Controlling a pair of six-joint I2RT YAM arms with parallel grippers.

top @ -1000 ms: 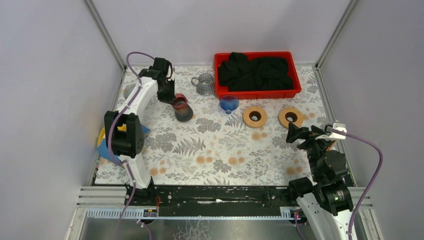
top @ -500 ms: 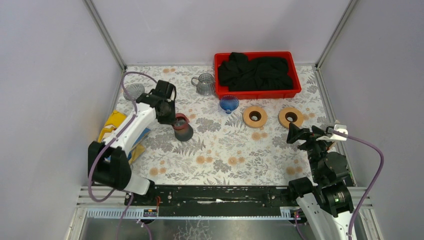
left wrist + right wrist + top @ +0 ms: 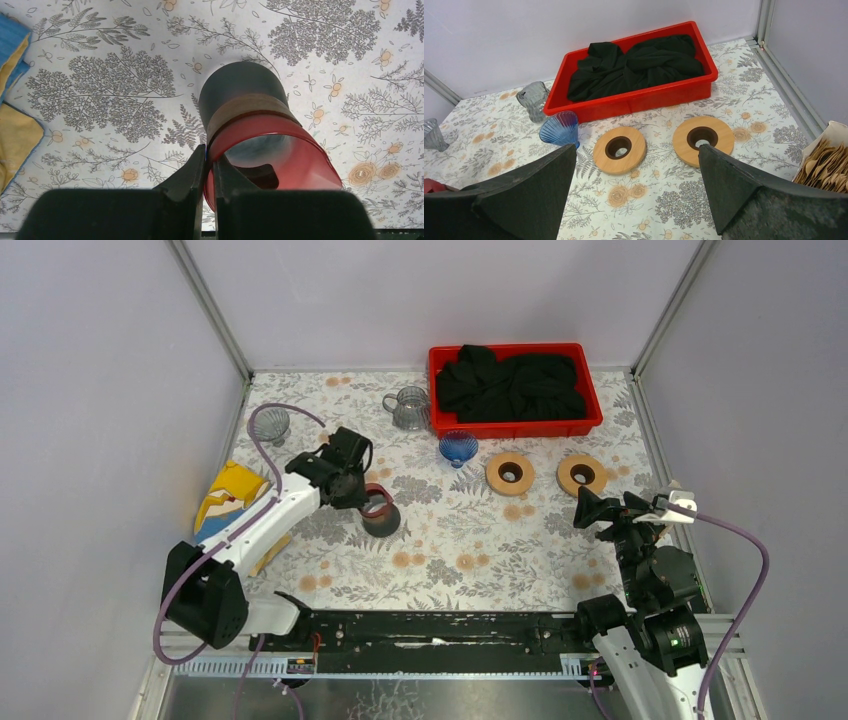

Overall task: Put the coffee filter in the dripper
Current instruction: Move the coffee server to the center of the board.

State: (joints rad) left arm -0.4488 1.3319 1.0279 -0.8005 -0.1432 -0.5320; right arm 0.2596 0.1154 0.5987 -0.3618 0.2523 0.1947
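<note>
- Fingers of the left gripper are clamped together on the rim of a red translucent plastic dripper with a dark grey cylindrical base, one finger outside the rim and one inside.
- This dripper is tilted, its red mouth towards the gripper and its grey base pointing away. It sits left of the middle of the floral-patterned tabletop. Whether the base touches the surface cannot be told.
- The right gripper hangs over the right edge of the tabletop with its fingers spread wide apart and nothing between them.
- A stack of brown paper coffee filters stands in a white box at the right edge, just beside the right gripper and well apart from the red dripper.
- A blue ribbed cone-shaped dripper stands near the far edge, just in front of the red plastic tray.
- The tray lies along the far edge towards the right corner and holds a crumpled black cloth.
- Two round wooden rings lie side by side in front of the tray.
- A clear glass jug with a handle stands just left of the tray.
- A clear ribbed glass cone stands by the far left corner.
- A yellow and blue cloth lies at the left edge.
</note>
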